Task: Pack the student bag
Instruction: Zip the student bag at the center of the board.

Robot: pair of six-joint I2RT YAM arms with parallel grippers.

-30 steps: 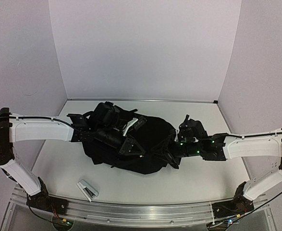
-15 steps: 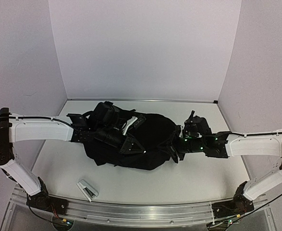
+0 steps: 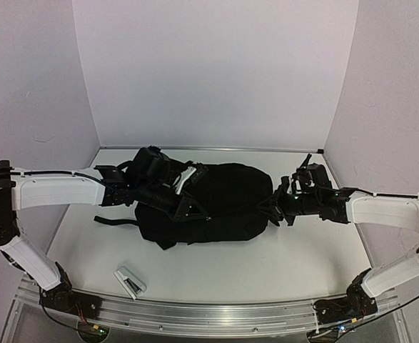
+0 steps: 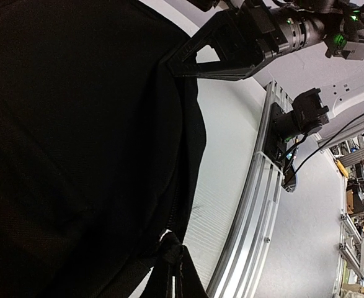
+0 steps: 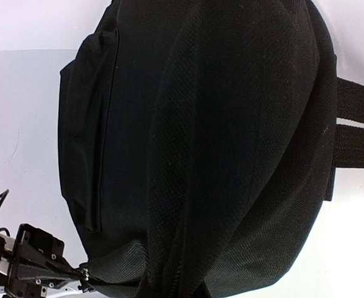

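The student bag (image 3: pixel 223 201), a big black backpack, lies stretched across the middle of the table. My left gripper (image 3: pixel 189 209) is at the middle of the bag's front side and looks shut on its zipper pull. In the left wrist view the bag (image 4: pixel 76 143) fills the left side and my black fingers show at the bottom, closed at the bag's zipper. My right gripper (image 3: pixel 275 208) is at the bag's right end, shut on the fabric. In the right wrist view the bag (image 5: pixel 206 143) fills the frame and its folds converge at the bottom edge.
A small white and grey object (image 3: pixel 130 281) lies near the front left of the table. A strap (image 3: pixel 115 221) trails left from the bag. The aluminium rail (image 3: pixel 209 314) runs along the near edge. Walls close in the back and sides.
My right gripper has moved right and back, pulling the bag's end with it. The bag is now stretched longer and flatter. My left gripper shifted slightly left and back.
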